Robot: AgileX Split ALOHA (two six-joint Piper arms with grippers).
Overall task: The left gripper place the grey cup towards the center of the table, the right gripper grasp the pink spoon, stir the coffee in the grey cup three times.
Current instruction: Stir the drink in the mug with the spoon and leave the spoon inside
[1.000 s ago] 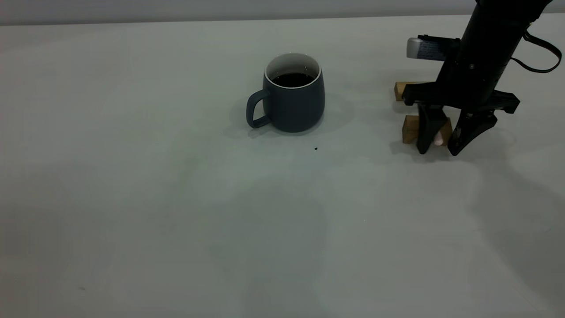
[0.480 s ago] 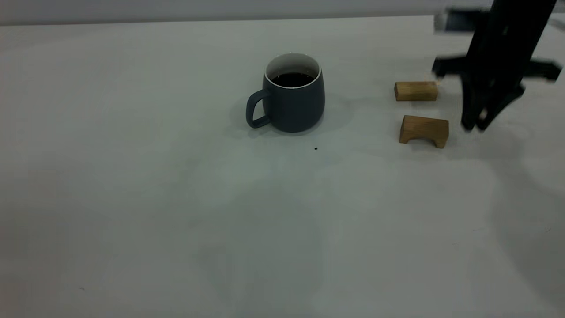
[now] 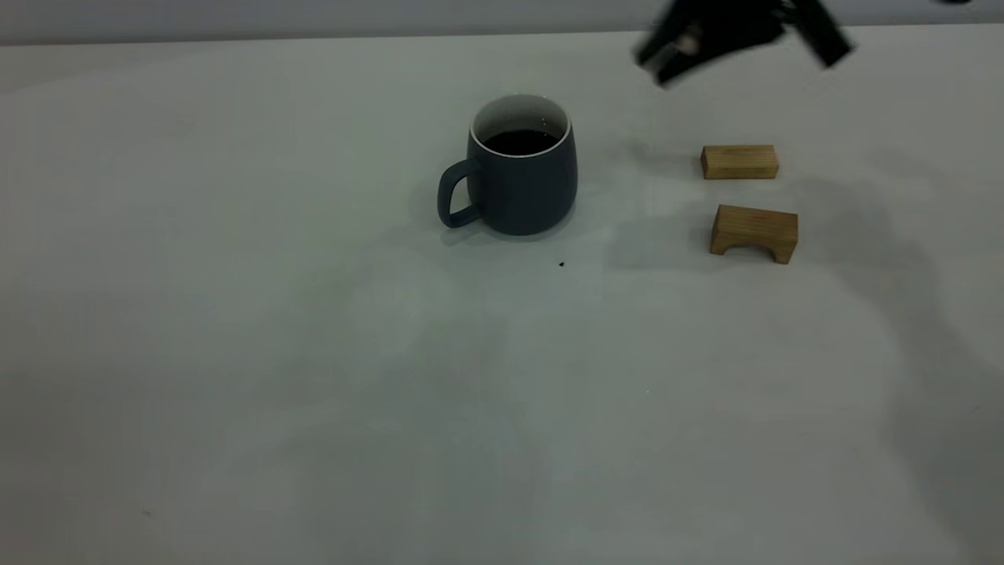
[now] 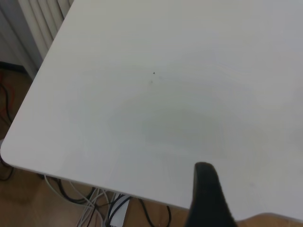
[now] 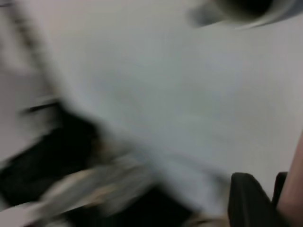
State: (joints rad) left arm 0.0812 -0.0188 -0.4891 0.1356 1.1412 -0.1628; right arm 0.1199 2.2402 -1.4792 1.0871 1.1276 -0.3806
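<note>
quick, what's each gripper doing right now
Left gripper: off by the table edge, one finger in view, cannot tell.
Right gripper: raised beyond the wooden blocks, blurred; a pink spoon shows beside its finger, so probably holding it.

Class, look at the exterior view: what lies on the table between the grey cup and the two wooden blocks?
Nothing: in the exterior view the table between the grey cup and the wooden blocks is bare, only shadowed.

Right end effector (image 3: 667, 59): raised high at the far right, tilted toward the centre, motion-blurred. In the right wrist view a pale pink strip lies against one dark finger (image 5: 248, 201); most likely held. Left end effector: only one dark finger (image 4: 207, 196) in view, arm off to the side.
</note>
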